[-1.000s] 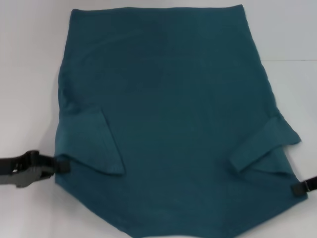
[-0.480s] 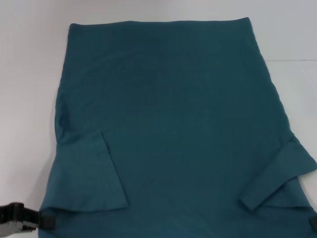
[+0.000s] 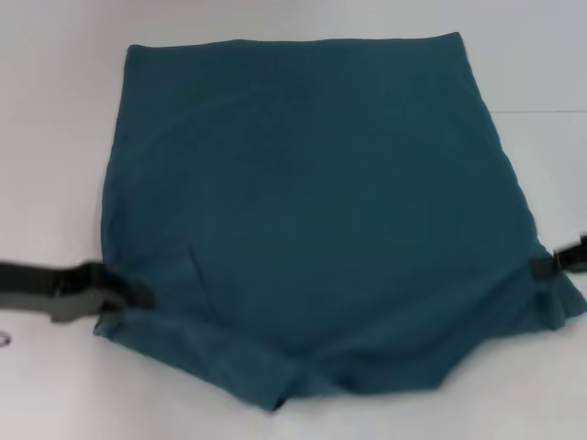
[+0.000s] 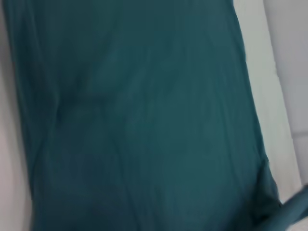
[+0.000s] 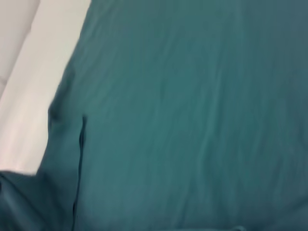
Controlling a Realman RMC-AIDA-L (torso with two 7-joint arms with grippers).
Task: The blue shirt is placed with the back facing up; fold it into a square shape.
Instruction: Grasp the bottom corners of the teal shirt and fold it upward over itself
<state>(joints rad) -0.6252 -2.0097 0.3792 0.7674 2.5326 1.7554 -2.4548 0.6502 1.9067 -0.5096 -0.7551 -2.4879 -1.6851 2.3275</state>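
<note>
On the white table (image 3: 55,137) I see the blue shirt (image 3: 312,211) spread flat, near edge rolled over. My left gripper (image 3: 128,295) pinches its left edge; my right gripper (image 3: 543,268) pinches the right edge. Both wrist views show cloth and some white table.

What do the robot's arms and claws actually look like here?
In the head view, the left gripper is a small black claw on a blocky grey and black wrist that runs off the picture's edge. The right gripper shows only as a short black piece. A bit of cable shows at the left edge; no markings are visible.
</note>
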